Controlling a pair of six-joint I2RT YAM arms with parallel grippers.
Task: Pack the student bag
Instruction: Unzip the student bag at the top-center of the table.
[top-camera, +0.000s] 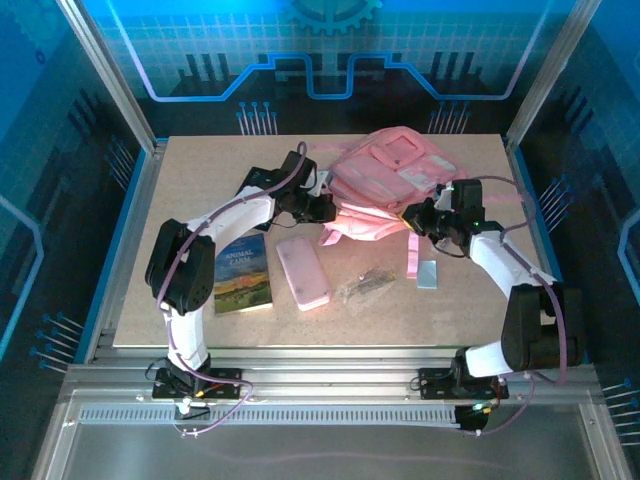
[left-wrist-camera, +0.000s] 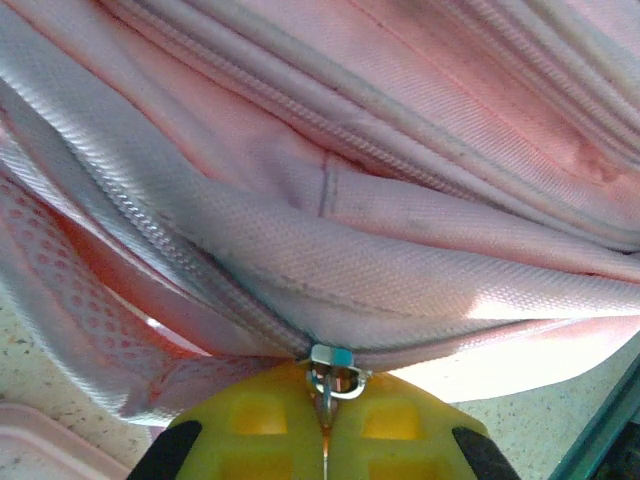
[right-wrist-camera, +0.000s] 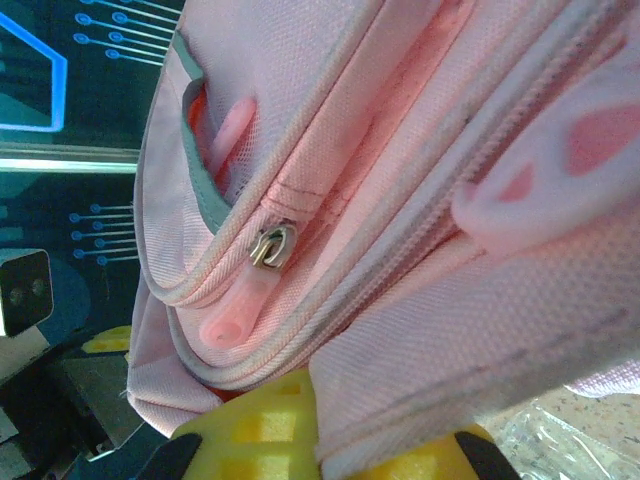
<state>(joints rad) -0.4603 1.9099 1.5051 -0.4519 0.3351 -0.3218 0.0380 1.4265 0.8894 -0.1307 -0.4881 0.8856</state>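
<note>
Nearest the arm bases, on the pale speckled surface (top-camera: 400, 325), the goods wait in a row: a paperback book with a landscape cover (top-camera: 243, 273), a flat oblong pink pencil case (top-camera: 303, 270), a crumpled clear plastic packet (top-camera: 365, 287) and a small pale square tile (top-camera: 427, 274). All of them lie outside the bag, so by my reading the packing proper has not begun.

Further in comes the left gripper (left-wrist-camera: 326, 420). Its yellow jaws are pressed together on the small metal zip pull (left-wrist-camera: 331, 362), with nothing but that sliver between them, placed as if to drag the zip open. Across from it is the right gripper (right-wrist-camera: 318, 440), jaws nipped tight on a fold of pink fabric, likely an anchor so the cloth stays taut against the pull.

Beyond both, at the far middle of the surface, the large soft pink fabric student bag (top-camera: 390, 175) lies slumped, pockets up, gripped on both flanks.
</note>
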